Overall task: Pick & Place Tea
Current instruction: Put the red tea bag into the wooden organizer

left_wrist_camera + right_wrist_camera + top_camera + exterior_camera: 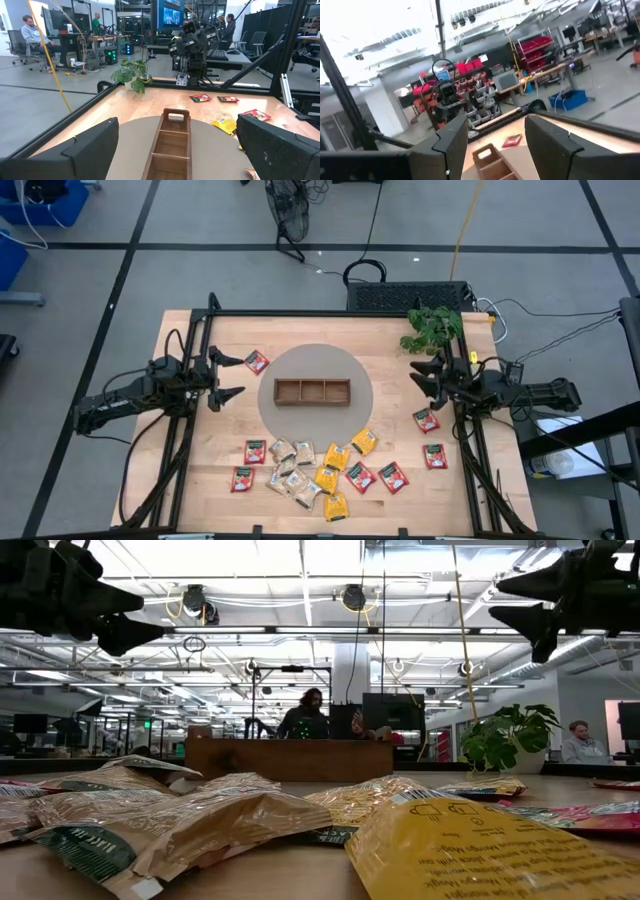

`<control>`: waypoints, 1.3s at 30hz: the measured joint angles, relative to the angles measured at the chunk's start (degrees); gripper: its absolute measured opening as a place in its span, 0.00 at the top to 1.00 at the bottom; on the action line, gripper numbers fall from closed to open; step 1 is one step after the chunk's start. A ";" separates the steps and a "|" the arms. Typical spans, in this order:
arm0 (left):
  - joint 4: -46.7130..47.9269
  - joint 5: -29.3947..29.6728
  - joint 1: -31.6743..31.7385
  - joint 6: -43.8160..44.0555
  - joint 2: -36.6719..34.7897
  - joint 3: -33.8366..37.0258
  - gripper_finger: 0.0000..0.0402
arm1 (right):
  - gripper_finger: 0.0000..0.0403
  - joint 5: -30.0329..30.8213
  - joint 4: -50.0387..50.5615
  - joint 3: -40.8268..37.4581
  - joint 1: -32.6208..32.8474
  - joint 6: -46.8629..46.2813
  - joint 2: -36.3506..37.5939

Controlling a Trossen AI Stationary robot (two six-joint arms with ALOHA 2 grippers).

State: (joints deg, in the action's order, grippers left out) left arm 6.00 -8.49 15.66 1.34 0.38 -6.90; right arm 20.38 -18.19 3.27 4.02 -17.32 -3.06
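The tea sachets, red, yellow and beige, lie flat in a loose cluster point(310, 465) near the table's near edge and fill the foreground of the low view point(250, 815). Single red sachets lie apart: one at the far left point(257, 361), two at the right point(426, 420) point(435, 456). My left gripper point(228, 377) point(176, 122) hovers open left of the wooden tray point(313, 391). My right gripper point(424, 374) point(496, 120) hovers open right of the tray. Both are raised above the table point(135, 615) point(520, 600).
The three-compartment wooden tray point(170, 145) point(487, 160) rests on a round grey mat point(360, 380) at the table's middle. A potted plant point(432, 328) stands at the far right corner. A black frame point(300, 314) runs along the table's edges. People sit in the room beyond.
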 joint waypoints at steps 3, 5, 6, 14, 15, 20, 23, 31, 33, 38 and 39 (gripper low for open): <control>0.00 0.00 0.02 0.00 -0.01 -0.01 0.01 | 0.55 -0.99 9.37 4.26 1.53 1.52 -5.29; -0.02 0.02 0.02 0.00 -0.01 -0.01 0.01 | 0.55 -0.43 17.99 10.71 2.79 0.86 -12.50; 0.00 0.00 0.02 0.00 0.00 0.00 0.01 | 0.55 0.53 23.66 14.14 3.43 -0.48 -16.61; -0.11 0.01 0.02 0.00 -0.02 0.00 0.01 | 0.55 -13.47 74.65 41.50 6.01 -22.97 -57.80; -0.11 0.02 0.01 0.00 0.00 -0.01 0.01 | 0.55 -14.74 79.43 43.03 6.63 -25.36 -61.85; -0.13 0.02 0.02 0.00 -0.01 -0.01 0.01 | 0.55 -18.48 87.66 44.38 10.40 -30.84 -72.70; -0.14 0.01 0.01 0.00 -0.02 -0.01 0.01 | 0.55 -20.99 87.97 43.22 11.76 -33.71 -74.54; -0.14 0.02 0.02 0.00 -0.01 -0.01 0.01 | 0.41 -21.94 83.13 40.11 13.90 -41.40 -69.93; -0.15 0.00 0.00 0.00 0.00 -0.02 0.01 | 0.37 -21.99 79.82 38.31 14.16 -43.75 -68.28; -0.15 0.01 0.00 0.00 -0.01 -0.01 0.01 | 0.29 -21.88 74.00 33.11 14.11 -49.47 -66.91; -0.15 0.01 0.02 0.00 -0.02 -0.02 0.01 | 0.29 -21.87 73.06 32.08 14.11 -50.49 -66.91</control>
State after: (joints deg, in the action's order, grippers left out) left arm 5.85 -8.48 15.68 1.34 0.36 -6.92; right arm -1.49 54.87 35.35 18.13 -67.80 -69.97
